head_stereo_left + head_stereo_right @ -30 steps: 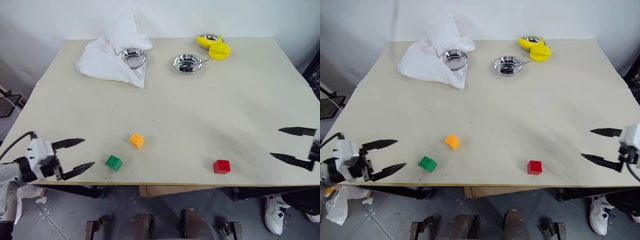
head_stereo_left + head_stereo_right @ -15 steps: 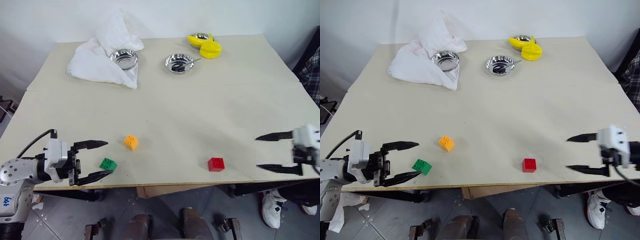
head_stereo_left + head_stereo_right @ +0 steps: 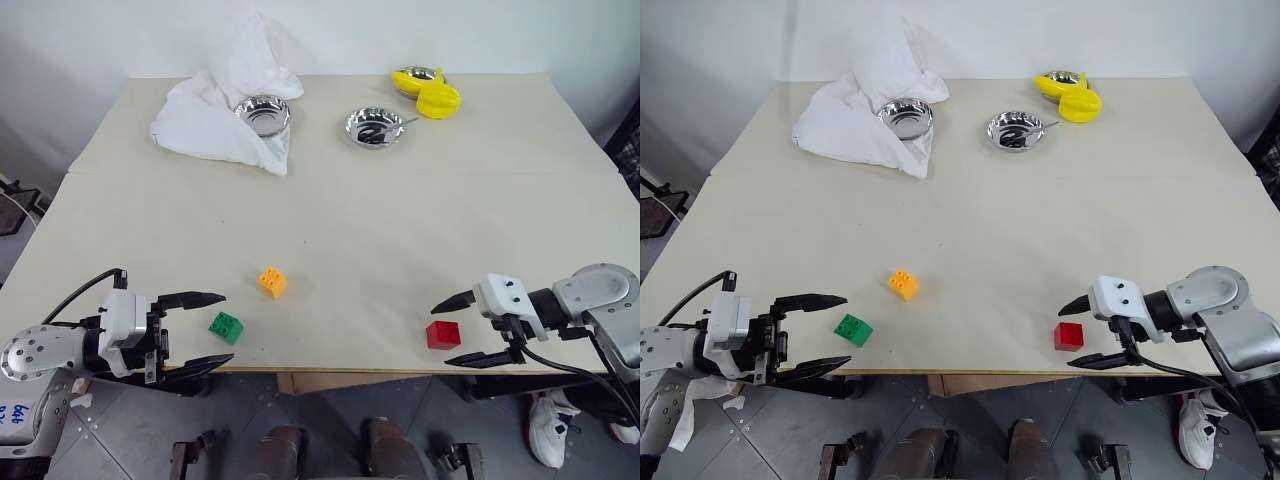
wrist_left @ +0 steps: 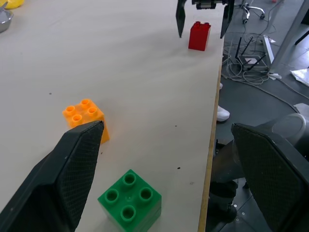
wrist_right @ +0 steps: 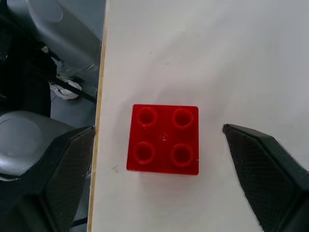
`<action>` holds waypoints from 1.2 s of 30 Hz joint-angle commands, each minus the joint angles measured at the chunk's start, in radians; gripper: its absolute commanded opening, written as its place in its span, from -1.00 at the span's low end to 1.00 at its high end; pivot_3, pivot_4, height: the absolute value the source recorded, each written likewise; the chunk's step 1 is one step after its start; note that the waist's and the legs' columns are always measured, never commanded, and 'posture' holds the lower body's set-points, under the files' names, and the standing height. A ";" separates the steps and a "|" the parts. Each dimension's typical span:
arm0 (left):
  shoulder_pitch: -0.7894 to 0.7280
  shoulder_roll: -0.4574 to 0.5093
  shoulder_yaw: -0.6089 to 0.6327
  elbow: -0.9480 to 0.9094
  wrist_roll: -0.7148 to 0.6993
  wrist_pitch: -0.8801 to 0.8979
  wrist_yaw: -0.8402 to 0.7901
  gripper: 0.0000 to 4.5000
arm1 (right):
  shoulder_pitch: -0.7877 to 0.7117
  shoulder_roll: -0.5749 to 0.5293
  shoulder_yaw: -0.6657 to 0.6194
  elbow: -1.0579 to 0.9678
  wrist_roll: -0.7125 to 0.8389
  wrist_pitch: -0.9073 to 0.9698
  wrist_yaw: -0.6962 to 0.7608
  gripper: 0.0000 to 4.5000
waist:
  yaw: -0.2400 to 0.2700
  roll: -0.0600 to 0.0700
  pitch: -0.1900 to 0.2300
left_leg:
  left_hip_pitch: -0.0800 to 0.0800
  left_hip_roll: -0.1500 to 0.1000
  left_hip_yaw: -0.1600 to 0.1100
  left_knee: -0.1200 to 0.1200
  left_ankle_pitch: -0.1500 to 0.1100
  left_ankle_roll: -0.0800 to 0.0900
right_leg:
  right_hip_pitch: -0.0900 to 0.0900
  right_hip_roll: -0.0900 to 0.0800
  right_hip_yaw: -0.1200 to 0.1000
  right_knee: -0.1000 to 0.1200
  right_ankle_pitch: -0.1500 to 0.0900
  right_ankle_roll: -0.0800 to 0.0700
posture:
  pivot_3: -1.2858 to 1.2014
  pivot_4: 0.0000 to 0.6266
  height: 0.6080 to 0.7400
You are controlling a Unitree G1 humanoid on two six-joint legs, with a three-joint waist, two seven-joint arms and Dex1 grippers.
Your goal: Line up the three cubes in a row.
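A: Where do the cubes sit on my screens?

B: All three lie near the table's [image 3: 330,210] front edge, studs up. I see the green cube [image 3: 227,326] furthest to the left, the orange cube [image 3: 272,282] just beside it, a little further in, and the red cube [image 3: 444,334] well apart to the right. No row as they lie.

A: Left pincer?

B: The left pincer [image 3: 207,330] is released, fingers spread wide, level with the table edge and pointing at the green cube. In its wrist view the green cube [image 4: 130,201] lies between the finger pads, not touched; the orange cube [image 4: 86,117] sits just past one pad.

A: Right pincer?

B: The right pincer [image 3: 450,331] straddles the red cube, one finger on the inner side, one at the table edge. From the right wrist view I note a gap on both sides of the red cube [image 5: 164,139], so the fingers are apart and grip nothing.

A: Anything else on the table?

B: A white cloth [image 3: 225,115], three steel bowls [image 3: 375,127] and yellow objects [image 3: 435,98] at the far side.
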 commanded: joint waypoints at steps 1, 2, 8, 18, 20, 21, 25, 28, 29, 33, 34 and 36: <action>0.014 0.001 0.021 -0.045 -0.004 0.004 0.015 1.00 | -0.012 0.010 -0.016 0.000 -0.004 -0.008 -0.003 0.42 | 0.000 0.000 0.000 | 0.000 0.000 0.000 0.000 0.000 0.000 | 0.000 0.000 0.000 0.000 0.000 0.000 | 0.03 -0.52 1.00; 0.016 0.002 0.023 -0.046 -0.005 0.006 0.017 1.00 | -0.014 0.012 -0.017 0.003 -0.004 -0.010 -0.003 0.26 | 0.000 0.000 0.000 | 0.000 0.000 0.000 0.000 0.000 0.000 | 0.000 0.000 0.000 0.000 0.000 0.000 | 0.03 -0.52 1.00; 0.017 0.002 0.030 -0.050 -0.006 0.010 0.031 1.00 | -0.043 0.025 -0.030 0.018 0.021 -0.006 0.011 -0.34 | 0.000 0.000 0.000 | 0.000 0.000 0.000 0.000 0.000 0.000 | 0.000 0.000 0.000 0.000 0.000 0.000 | 0.03 -0.52 1.00; -0.019 -0.018 0.036 -0.014 0.002 -0.001 0.078 1.00 | -0.424 0.162 0.104 0.366 -0.114 -0.094 0.089 -0.34 | -0.017 -0.001 0.001 | 0.001 0.002 0.002 0.000 0.000 -0.001 | 0.000 -0.001 -0.006 0.000 0.001 -0.001 | 0.03 -0.52 1.00; -0.025 -0.022 0.036 -0.014 0.001 0.002 0.086 1.00 | -0.485 0.204 0.133 0.470 -0.153 -0.146 0.103 -0.34 | -0.017 -0.001 0.001 | 0.001 0.003 0.001 -0.001 -0.001 -0.001 | 0.000 -0.001 -0.008 0.000 0.001 -0.002 | 0.03 -0.52 1.00; -0.027 -0.023 0.037 -0.014 0.002 0.002 0.088 1.00 | -0.505 0.219 0.142 0.509 -0.165 -0.167 0.107 -0.34 | -0.017 -0.001 0.001 | 0.001 0.003 0.001 -0.001 -0.001 -0.002 | -0.001 -0.001 -0.009 0.000 0.001 -0.002 | 0.03 -0.52 1.00; -0.027 -0.028 0.039 -0.016 0.005 0.005 0.093 1.00 | -0.539 0.254 0.162 0.605 -0.193 -0.232 0.129 -0.34 | -0.015 -0.001 0.001 | -0.001 0.003 0.000 -0.001 -0.002 -0.001 | -0.002 -0.002 -0.013 -0.001 0.001 -0.002 | 0.03 -0.52 1.00; -0.013 -0.031 0.046 -0.024 0.004 0.007 0.103 1.00 | -0.560 0.282 0.166 0.671 -0.205 -0.276 0.124 -0.34 | -0.018 -0.001 0.001 | -0.001 0.003 0.000 -0.001 -0.002 0.000 | -0.001 -0.004 -0.018 -0.001 0.002 -0.004 | 0.03 -0.52 1.00; -0.009 -0.032 0.048 -0.028 0.003 0.008 0.105 1.00 | -0.566 0.289 0.166 0.693 -0.210 -0.291 0.123 -0.34 | -0.019 -0.001 0.001 | -0.001 0.003 0.000 0.000 -0.002 0.000 | -0.001 -0.004 -0.018 -0.002 0.002 -0.004 | 0.03 -0.52 1.00; -0.003 -0.031 0.048 -0.028 0.002 0.007 0.106 1.00 | -0.577 0.305 0.167 0.746 -0.218 -0.336 0.140 -0.34 | -0.020 -0.001 0.001 | 0.000 0.004 0.001 0.001 -0.002 -0.001 | 0.000 -0.003 -0.019 -0.001 0.002 -0.004 | 0.03 -0.52 1.00; -0.004 -0.030 0.047 -0.027 0.002 0.007 0.107 1.00 | -0.580 0.306 0.169 0.758 -0.223 -0.333 0.137 -0.34 | -0.020 -0.001 0.001 | 0.000 0.004 0.001 0.002 -0.002 -0.001 | 0.000 -0.003 -0.019 -0.001 0.002 -0.004 | 0.03 -0.52 1.00; -0.008 -0.028 0.045 -0.024 0.003 0.007 0.107 1.00 | -0.588 0.309 0.168 0.781 -0.230 -0.346 0.128 -0.34 | -0.019 -0.001 0.001 | 0.000 0.004 0.001 0.003 -0.002 -0.001 | 0.001 -0.003 -0.019 -0.001 0.002 -0.005 | 0.03 -0.52 1.00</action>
